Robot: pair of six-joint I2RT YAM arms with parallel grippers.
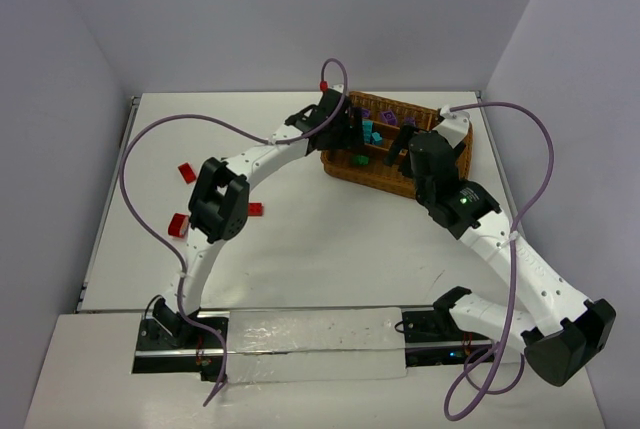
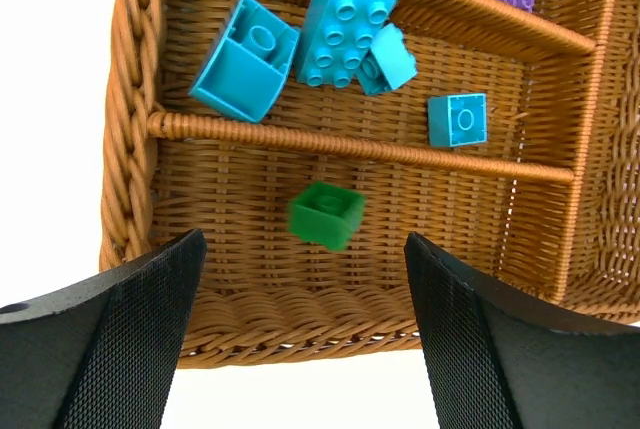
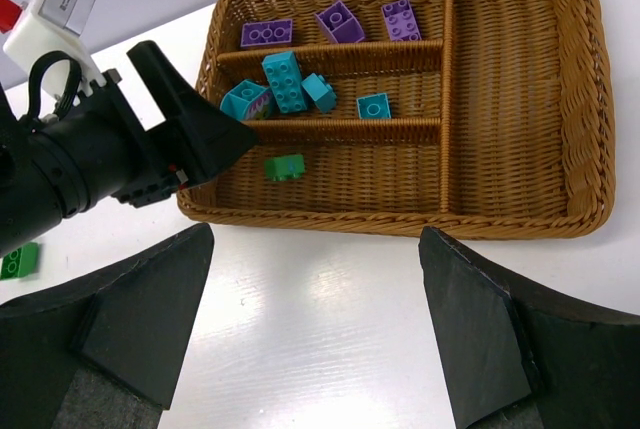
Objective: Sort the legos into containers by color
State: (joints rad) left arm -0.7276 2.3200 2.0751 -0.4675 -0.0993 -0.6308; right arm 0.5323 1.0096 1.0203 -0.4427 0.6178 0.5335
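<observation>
The left gripper [image 2: 300,249] hangs released over the near edge of the wicker tray [image 3: 590,99], its fingers spread wide with nothing between them. Just beyond its fingertips a green lego [image 2: 326,215] sits in the nearest long slot, slightly blurred. Four teal legos [image 2: 345,21] share the middle slot, and three purple legos [image 3: 340,21] lie in the far slot. The wider section beside the slots shows bare wicker. The right gripper [image 3: 315,234] hovers in front of the tray, also released and holding nothing. On the table [image 1: 330,249], several red legos [image 1: 186,173] lie well apart from the tray, near the left arm, and a second green lego [image 3: 18,261] rests beside the left arm
</observation>
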